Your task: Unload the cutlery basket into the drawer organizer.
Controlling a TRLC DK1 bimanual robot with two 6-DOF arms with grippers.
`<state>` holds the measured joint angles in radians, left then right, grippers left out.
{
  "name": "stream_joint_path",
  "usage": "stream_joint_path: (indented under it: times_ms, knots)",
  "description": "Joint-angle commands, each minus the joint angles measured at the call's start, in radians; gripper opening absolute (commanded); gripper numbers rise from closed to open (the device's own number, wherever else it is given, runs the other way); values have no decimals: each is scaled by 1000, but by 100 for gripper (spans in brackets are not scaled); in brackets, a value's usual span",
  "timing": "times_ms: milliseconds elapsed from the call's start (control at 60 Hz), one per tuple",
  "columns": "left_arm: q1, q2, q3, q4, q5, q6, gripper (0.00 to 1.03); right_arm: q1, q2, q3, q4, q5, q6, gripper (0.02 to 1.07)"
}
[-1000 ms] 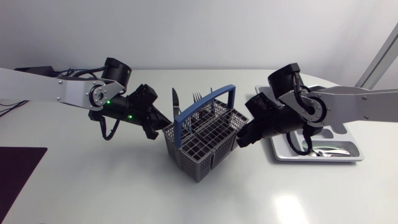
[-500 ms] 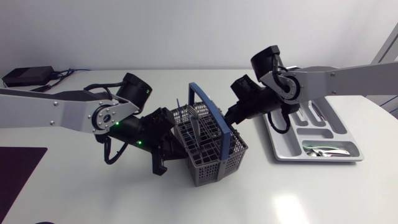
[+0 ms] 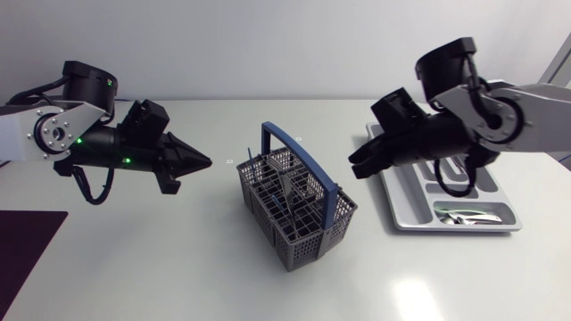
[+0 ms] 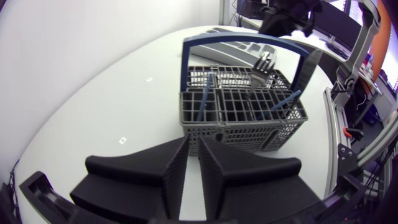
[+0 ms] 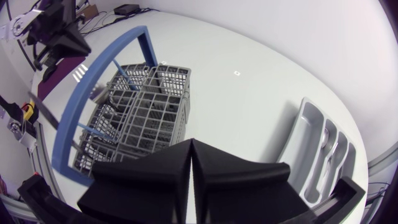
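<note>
The grey cutlery basket (image 3: 299,218) with its blue handle (image 3: 301,162) stands mid-table, and several dark-handled pieces (image 3: 284,192) stick up inside it. My left gripper (image 3: 203,162) hovers a short way left of the basket, shut and empty; its wrist view shows the fingers (image 4: 193,142) pointing at the basket (image 4: 242,115). Hanging between the basket and the grey drawer organizer (image 3: 401,223), my right gripper (image 3: 354,169) is shut on nothing. Seen from the right wrist, the basket is to the left, with the organizer (image 5: 311,134) to the right. Spoons (image 3: 464,214) lie in the organizer's front compartment.
A dark purple mat (image 3: 27,245) lies at the table's front left edge. Bare table surface lies in front of the basket and between it and each arm.
Both grippers have pulled away from the basket: the left one back to the left, the right one up and to the right. The basket has turned and settled flat.
</note>
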<state>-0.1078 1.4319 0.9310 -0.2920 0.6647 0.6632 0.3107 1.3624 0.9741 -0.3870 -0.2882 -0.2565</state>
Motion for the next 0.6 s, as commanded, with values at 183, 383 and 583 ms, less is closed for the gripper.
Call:
stream_joint_path:
  times_ms: [183, 383, 583]
  knots:
    - [13, 240, 123, 172, 21, -94, 15, -2, -229, -187, -102, -37, -33, 8]
    - [-24, 415, 241, 203, 18, -122, 15, 7, -281, -281, -107, -52, -32, 8]
    - [-53, 489, 302, 206, 16, -128, 15, 38, -260, -313, -93, -62, -32, 8]
